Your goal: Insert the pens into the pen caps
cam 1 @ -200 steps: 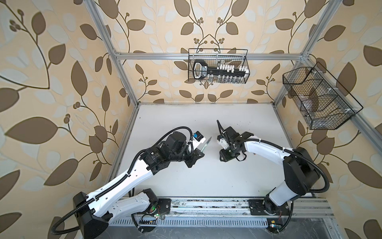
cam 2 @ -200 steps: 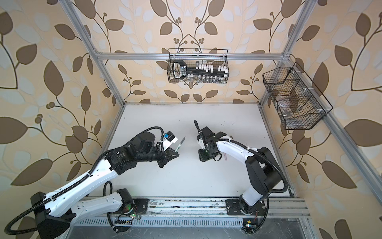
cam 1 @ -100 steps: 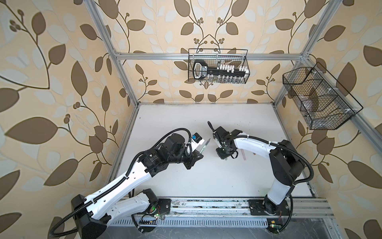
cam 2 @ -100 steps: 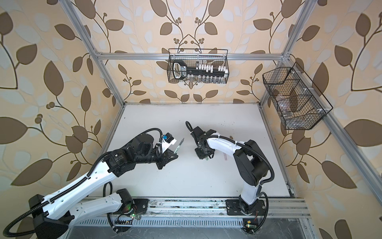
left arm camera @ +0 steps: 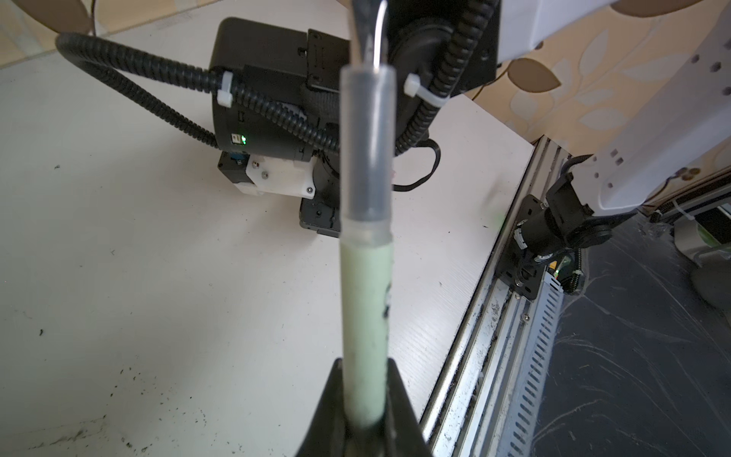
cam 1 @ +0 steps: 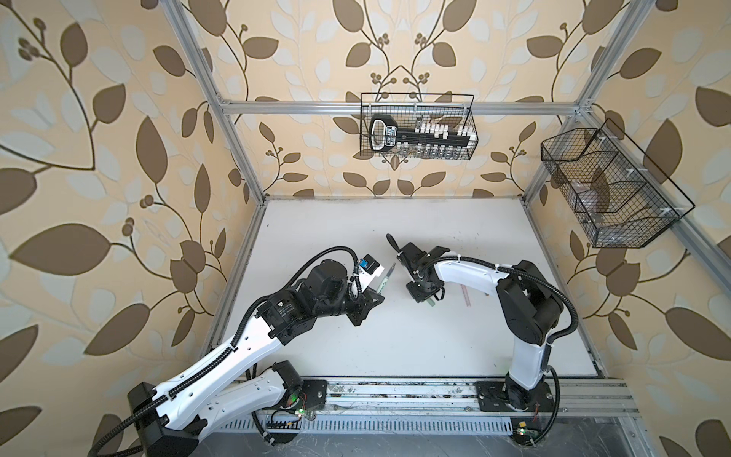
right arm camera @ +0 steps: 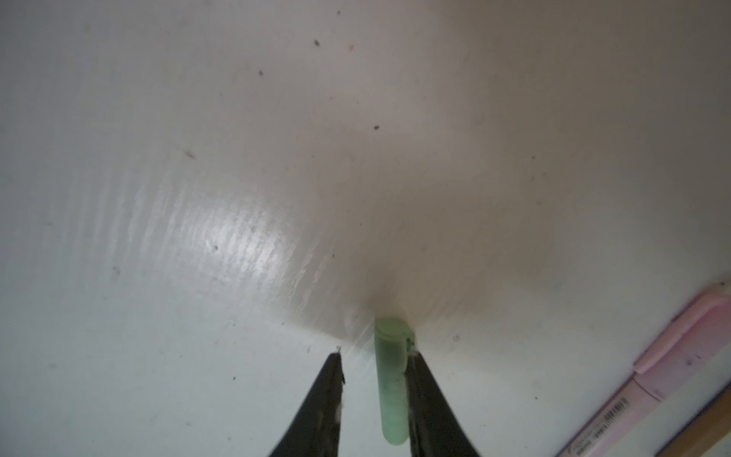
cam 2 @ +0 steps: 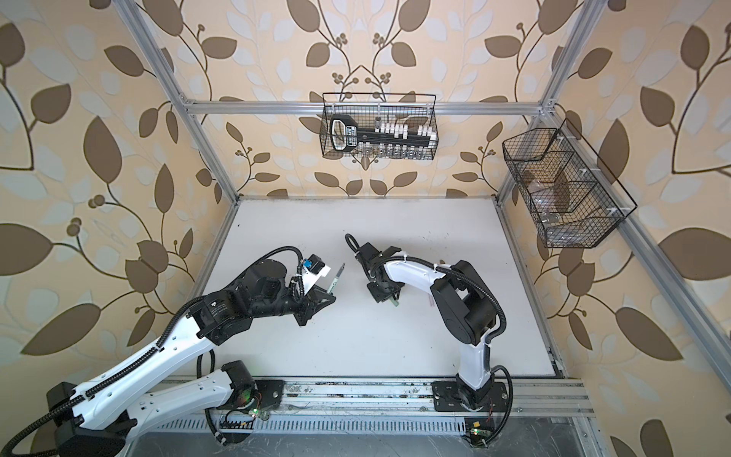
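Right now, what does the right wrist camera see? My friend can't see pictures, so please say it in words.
A small green pen cap sits between the right gripper's two black fingers, touching one finger with a gap to the other, over the white table. A pink pen lies at the picture's edge.

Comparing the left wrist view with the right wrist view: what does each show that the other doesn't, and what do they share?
Left wrist only: the green pen, dark tip out, clamped in the left jaws; the right arm's wrist beyond it; the base rail.
Right wrist only: the green cap lying between the right jaws, one touching it, a gap on the other side; the pink pen at the edge.
Both: the white table.
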### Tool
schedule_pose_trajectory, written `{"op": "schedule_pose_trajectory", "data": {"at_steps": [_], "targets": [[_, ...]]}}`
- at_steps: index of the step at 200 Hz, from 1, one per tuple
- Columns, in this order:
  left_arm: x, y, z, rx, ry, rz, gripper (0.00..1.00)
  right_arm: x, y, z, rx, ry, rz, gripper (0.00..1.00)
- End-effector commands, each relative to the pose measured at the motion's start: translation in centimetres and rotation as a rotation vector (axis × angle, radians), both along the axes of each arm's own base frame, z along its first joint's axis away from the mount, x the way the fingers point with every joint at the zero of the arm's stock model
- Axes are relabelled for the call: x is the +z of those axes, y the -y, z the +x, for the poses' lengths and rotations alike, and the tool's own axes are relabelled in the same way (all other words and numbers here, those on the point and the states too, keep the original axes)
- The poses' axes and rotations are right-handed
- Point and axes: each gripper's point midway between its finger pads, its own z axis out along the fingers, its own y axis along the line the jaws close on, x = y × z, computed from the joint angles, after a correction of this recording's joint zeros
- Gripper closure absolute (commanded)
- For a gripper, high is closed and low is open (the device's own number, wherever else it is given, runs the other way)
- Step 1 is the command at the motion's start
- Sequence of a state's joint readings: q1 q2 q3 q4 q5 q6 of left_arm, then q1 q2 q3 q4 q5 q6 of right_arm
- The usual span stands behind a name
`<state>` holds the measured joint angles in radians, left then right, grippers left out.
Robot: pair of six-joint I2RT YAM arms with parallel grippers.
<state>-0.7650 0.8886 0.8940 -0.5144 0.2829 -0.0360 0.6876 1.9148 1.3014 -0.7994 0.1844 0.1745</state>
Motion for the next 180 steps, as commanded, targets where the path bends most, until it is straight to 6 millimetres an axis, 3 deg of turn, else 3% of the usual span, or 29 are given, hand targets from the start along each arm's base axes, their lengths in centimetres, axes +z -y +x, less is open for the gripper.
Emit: {"op": "schedule_pose_trajectory", "data": {"at_steps": [1, 85, 139, 180], "targets": [[0.7, -0.4, 0.0, 0.020, 0.016, -0.023, 1.00, -0.1, 0.8, 0.1, 0.004, 0.002, -0.059, 0.71], [0.5, -0.4, 0.0, 0.020, 0.011, -0.019, 1.00, -1.2, 1.6, -0.9, 0.013, -0.011, -0.109, 0.73], [0.6, -0.3, 0.0, 0.019, 0.013, -0.022, 1.00, -2.0, 1.2, -1.7, 0.012, -0.082, 0.035, 0.73], [0.6, -0.3, 0.0, 0.017, 0.012, -0.024, 1.00, -1.9, 1.0, -1.6, 0.047, -0.061, -0.018, 0.76]]}}
